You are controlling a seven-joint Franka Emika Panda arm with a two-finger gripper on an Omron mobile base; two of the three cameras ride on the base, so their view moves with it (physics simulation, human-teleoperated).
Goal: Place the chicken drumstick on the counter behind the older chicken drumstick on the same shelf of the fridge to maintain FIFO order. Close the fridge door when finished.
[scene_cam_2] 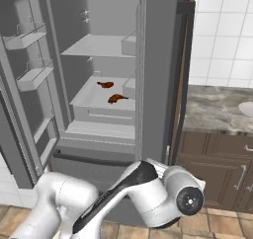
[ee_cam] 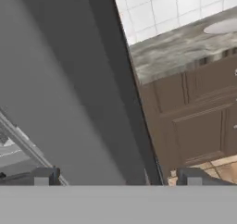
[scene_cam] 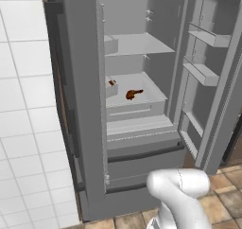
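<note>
Both doors of the tall dark grey French-door fridge (scene_cam: pixel 85 105) stand open, and two brown chicken drumsticks sit on the wide pale grey shelf plate (scene_cam_2: pixel 94 100) in the middle of the cabinet. From the right base view, the front drumstick (scene_cam_2: pixel 116 99) lies with its long axis roughly across the shelf, thick end toward the left, thin bone end pointing right and slightly up. The rear drumstick (scene_cam_2: pixel 105 84) sits just behind and a little left of it, also lying crosswise; the two are near each other but apart.

The left base view gives the front drumstick (scene_cam: pixel 134 94) out in the open on the shelf, thin end pointing right, while the rear one (scene_cam: pixel 112 83) is half hidden by a bin on the open left door, so its direction cannot be told there.

The hand view looks past the fridge's open right door to the mottled grey-brown stone surface (ee_cam: pixel 180 49) over dark brown cabinet fronts, with a pale round dish (ee_cam: pixel 222 26) on it. The hand (ee_cam: pixel 118 177) has its two fingers spread wide apart, nothing between them, low beside the fridge.
</note>
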